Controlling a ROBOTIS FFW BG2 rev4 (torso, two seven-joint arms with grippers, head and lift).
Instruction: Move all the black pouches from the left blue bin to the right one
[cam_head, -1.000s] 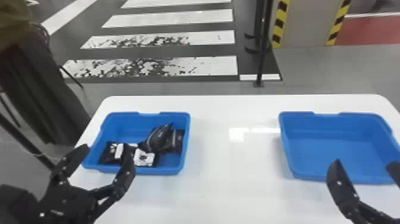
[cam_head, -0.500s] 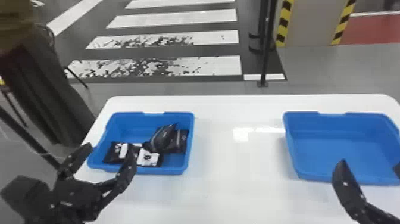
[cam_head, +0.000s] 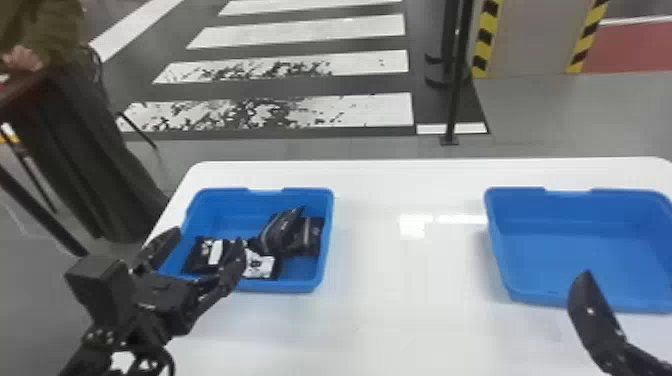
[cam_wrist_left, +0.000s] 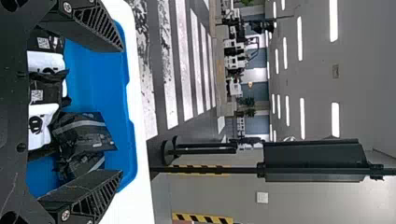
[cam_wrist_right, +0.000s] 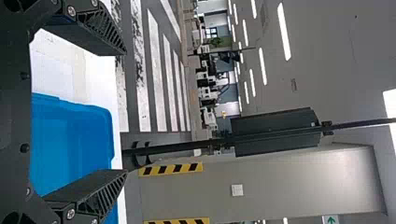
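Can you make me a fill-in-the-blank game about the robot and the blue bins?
The black pouches lie in the ____ bin, not the right one. Both bins are ____ in colour. The table under them is coloured ____. The left gripper is not shut but ____.

Missing words: left; blue; white; open.

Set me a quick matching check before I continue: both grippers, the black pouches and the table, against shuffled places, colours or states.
1. Left gripper
2. Right gripper
3. Black pouches
4. Table

A. White, under both bins
B. Open, at the near side of the right blue bin
C. Lying inside the left blue bin
D. Open, at the left blue bin's near side

Pairs: 1-D, 2-B, 3-C, 4-A
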